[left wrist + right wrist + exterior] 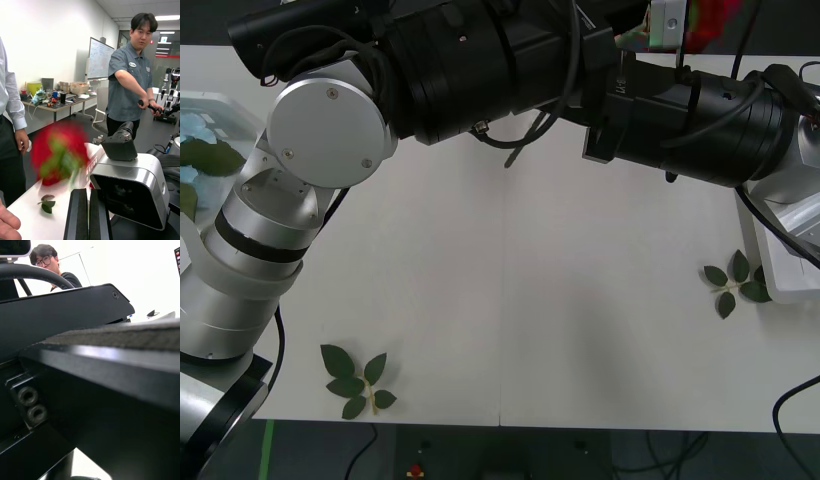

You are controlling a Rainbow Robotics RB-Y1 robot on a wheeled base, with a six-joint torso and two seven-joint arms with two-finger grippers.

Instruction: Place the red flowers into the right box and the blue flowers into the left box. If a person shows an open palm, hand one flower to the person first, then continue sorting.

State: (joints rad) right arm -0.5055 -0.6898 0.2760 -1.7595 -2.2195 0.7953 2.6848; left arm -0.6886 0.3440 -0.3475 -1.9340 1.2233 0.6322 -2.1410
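Pressed together at my left wrist camera, the left hand [89,213] pinches a red flower [60,152] over the bench's [510,300] far edge. Blue flowers [194,128] already lie in the left box [225,105]; red sorting remains. Right hand: cannot tell.

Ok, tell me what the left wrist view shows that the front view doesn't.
Left wrist only: the left pincer's black fingers, closed, apparently on the rose's stem. Front only: the left box with blue flowers, the right box's corner, and two leaf sprigs on the near table. Both: the red rose and the white table.
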